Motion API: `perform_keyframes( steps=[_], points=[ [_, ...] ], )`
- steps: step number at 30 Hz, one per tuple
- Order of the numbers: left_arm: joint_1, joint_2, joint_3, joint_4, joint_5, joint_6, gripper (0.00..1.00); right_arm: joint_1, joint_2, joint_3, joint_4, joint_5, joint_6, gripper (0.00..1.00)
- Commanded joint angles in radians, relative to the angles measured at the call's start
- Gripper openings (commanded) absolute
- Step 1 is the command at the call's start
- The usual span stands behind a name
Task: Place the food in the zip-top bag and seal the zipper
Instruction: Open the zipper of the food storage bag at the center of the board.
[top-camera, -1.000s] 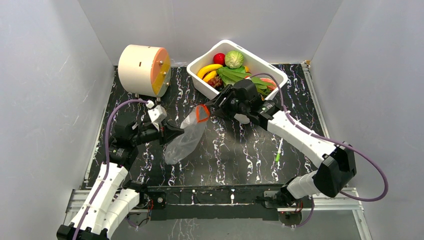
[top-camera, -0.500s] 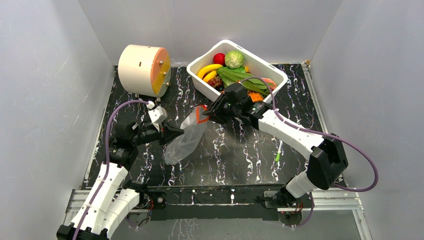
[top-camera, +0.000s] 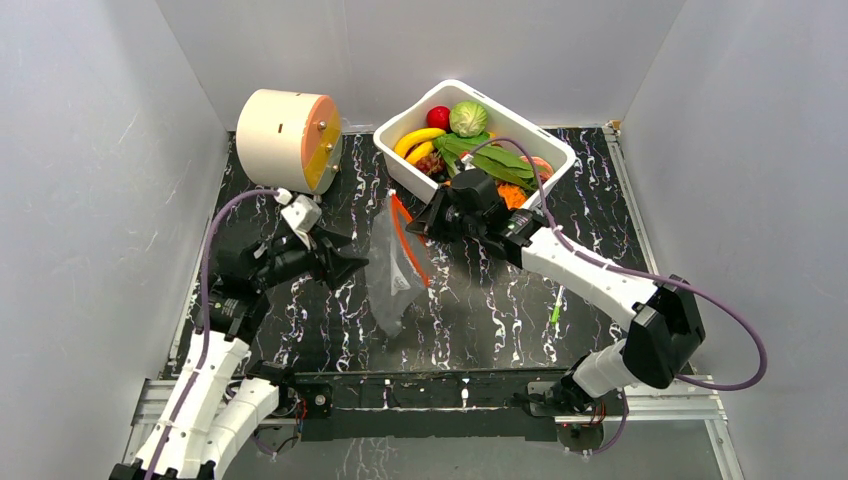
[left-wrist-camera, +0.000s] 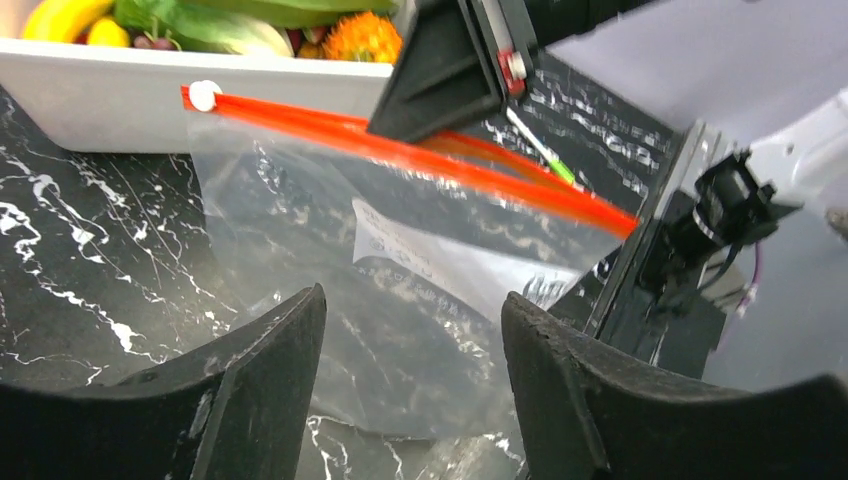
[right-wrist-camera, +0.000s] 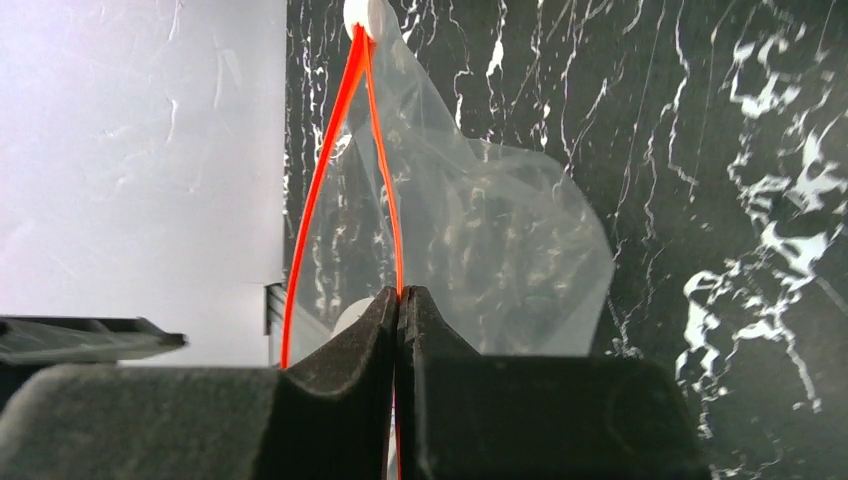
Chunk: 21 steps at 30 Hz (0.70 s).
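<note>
The clear zip-top bag (top-camera: 393, 285) hangs slack over the black marble table, holding nothing that I can see. Its orange-red zipper (top-camera: 410, 245) runs from the right gripper toward the table's middle, the two strips parted (right-wrist-camera: 330, 170). My right gripper (top-camera: 425, 222) is shut on one strip of the zipper (right-wrist-camera: 400, 270). My left gripper (top-camera: 352, 265) stands open just left of the bag, with the bag's film (left-wrist-camera: 400, 260) in front of its fingers (left-wrist-camera: 560, 350) but not pinched. The food (top-camera: 468, 118) sits in the white tub (top-camera: 398, 158).
A cream cylinder (top-camera: 285, 138) with an orange face stands at the back left. A small green piece (top-camera: 555, 312) lies on the table beside the right forearm. The right arm's purple cable arcs over the tub. Grey walls close in three sides.
My left gripper has opened, let go of the bag and pulled back slightly. My right gripper has shut on the zipper strip. The bag has swung right and its mouth strip has stretched out.
</note>
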Motion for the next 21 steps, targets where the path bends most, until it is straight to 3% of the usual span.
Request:
perform_keyframes(
  steps=[1, 6, 10, 21],
  points=[
    [-0.003, 0.01, 0.097, -0.004, -0.077, -0.206, 0.64, 0.057, -0.063, 0.067, 0.047, 0.115, -0.25, 0.0],
    [-0.003, 0.092, 0.186, -0.047, -0.169, -0.427, 0.67, 0.171, -0.085, 0.067, 0.075, 0.227, -0.366, 0.0],
    [-0.004, 0.16, 0.248, -0.114, -0.187, -0.521, 0.67, 0.261, -0.1, 0.065, 0.106, 0.392, -0.397, 0.0],
    [-0.003, 0.18, 0.261, -0.177, -0.204, -0.506, 0.69, 0.388, -0.107, 0.093, 0.213, 0.64, -0.418, 0.0]
  ],
)
